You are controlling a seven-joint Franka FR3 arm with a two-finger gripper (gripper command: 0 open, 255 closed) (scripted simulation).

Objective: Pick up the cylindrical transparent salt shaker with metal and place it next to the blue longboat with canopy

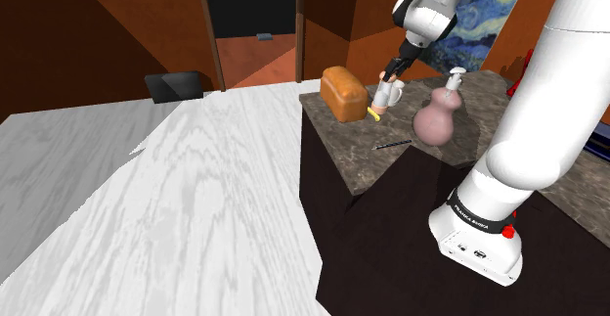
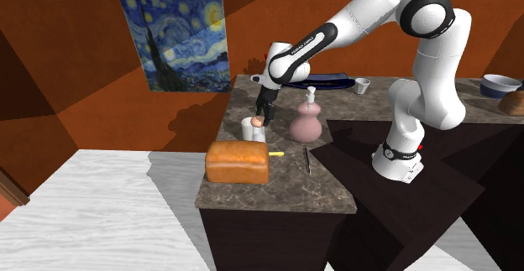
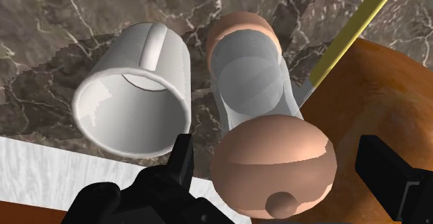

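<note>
My claw [image 3: 277,150] is open. Its two fingers [image 3: 183,161] stand apart on either side of the salt shaker's [image 3: 257,91] coppery top cap, and a gap shows beside at least one of them, so I grip nothing yet. The shaker stands upright directly beneath me on the marbled counter [image 3: 55,21], its clear body set between two brownish ends. A white mug [image 3: 132,94] stands just beside it, close to one finger. A loaf of bread [image 3: 395,98] lies close past the other finger, with a yellow strip [image 3: 354,32] between the loaf and the shaker.

To do this well, I judge I should sink a little lower, stay centred so neither finger nudges the mug or the loaf, and then close gently. The round wall could slip.

My arm reaches out from the stand with the elbow high and the wrist bent, so my hand points steeply down. The blue boat [image 2: 323,82] lies well apart from my claw, behind my forearm. A pink bottle [image 2: 306,123] stands nearer.
</note>
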